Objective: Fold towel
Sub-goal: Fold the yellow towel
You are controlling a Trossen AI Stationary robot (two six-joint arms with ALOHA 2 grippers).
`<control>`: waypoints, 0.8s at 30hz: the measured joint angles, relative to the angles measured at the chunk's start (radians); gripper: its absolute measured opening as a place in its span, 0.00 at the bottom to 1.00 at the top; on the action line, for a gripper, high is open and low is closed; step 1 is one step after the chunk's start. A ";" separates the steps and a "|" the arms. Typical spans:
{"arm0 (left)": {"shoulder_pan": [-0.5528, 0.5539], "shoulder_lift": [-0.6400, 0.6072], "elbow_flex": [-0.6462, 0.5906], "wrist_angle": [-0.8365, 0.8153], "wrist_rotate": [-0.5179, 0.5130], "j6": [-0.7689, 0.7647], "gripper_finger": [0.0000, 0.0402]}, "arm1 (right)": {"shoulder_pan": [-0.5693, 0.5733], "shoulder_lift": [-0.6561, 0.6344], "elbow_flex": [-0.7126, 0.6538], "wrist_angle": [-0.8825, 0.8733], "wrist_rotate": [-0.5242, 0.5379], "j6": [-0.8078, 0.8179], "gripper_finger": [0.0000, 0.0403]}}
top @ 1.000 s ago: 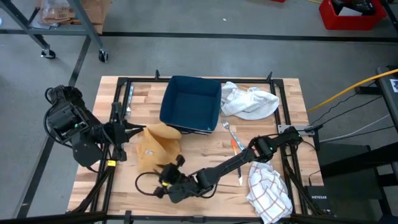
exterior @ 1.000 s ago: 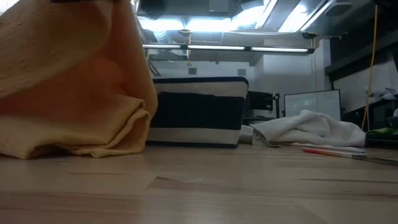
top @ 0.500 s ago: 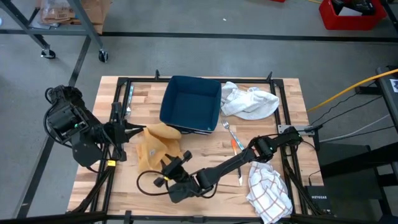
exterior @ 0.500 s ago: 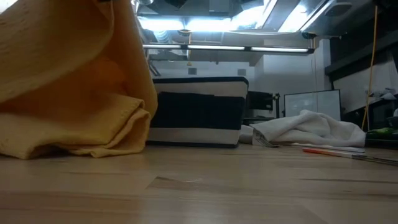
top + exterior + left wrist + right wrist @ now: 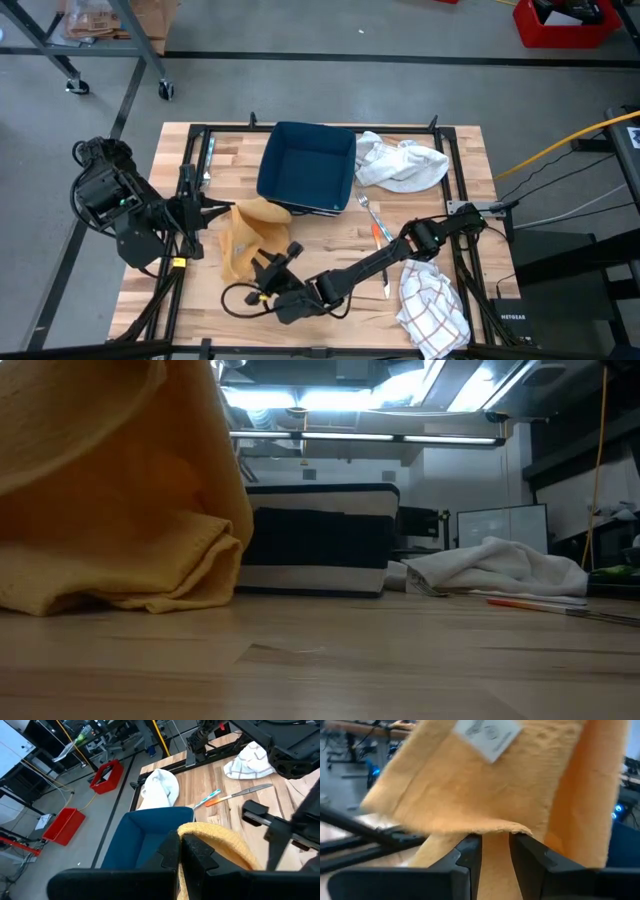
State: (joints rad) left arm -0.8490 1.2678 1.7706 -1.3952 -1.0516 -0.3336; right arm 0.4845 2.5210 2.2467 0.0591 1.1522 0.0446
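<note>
right gripper [image 5: 262,268] low, pinching yellow towel [image 5: 250,235]

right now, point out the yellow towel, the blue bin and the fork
yellow towel [image 5: 243,243], high view, flat middle of the cloth
blue bin [image 5: 305,167], high view, inside floor
fork [image 5: 366,208], high view, its head end

table [image 5: 470,160]: wood | on it: yellow towel [image 5: 250,235], blue bin [image 5: 305,167], white cloth [image 5: 402,163], checked cloth [image 5: 432,305], fork [image 5: 370,216]

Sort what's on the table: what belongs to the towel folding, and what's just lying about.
In use: yellow towel, left gripper, right gripper.
Lying about: blue bin, white cloth, checked cloth, fork, knife, orange-handled tool.
</note>
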 joint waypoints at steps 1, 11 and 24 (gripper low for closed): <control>0.000 0.000 0.000 0.000 0.000 0.000 0.00 | 0.006 0.000 0.000 -0.001 -0.003 -0.023 0.25; 0.000 0.000 0.000 0.001 0.000 0.022 0.00 | 0.024 0.000 0.000 -0.002 -0.004 -0.178 0.25; 0.000 0.000 0.000 0.001 0.000 0.027 0.00 | 0.027 0.000 0.000 0.007 -0.057 -0.271 0.25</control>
State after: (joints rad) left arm -0.8490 1.2678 1.7702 -1.3938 -1.0519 -0.3065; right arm 0.5114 2.5210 2.2463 0.0662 1.0957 -0.2262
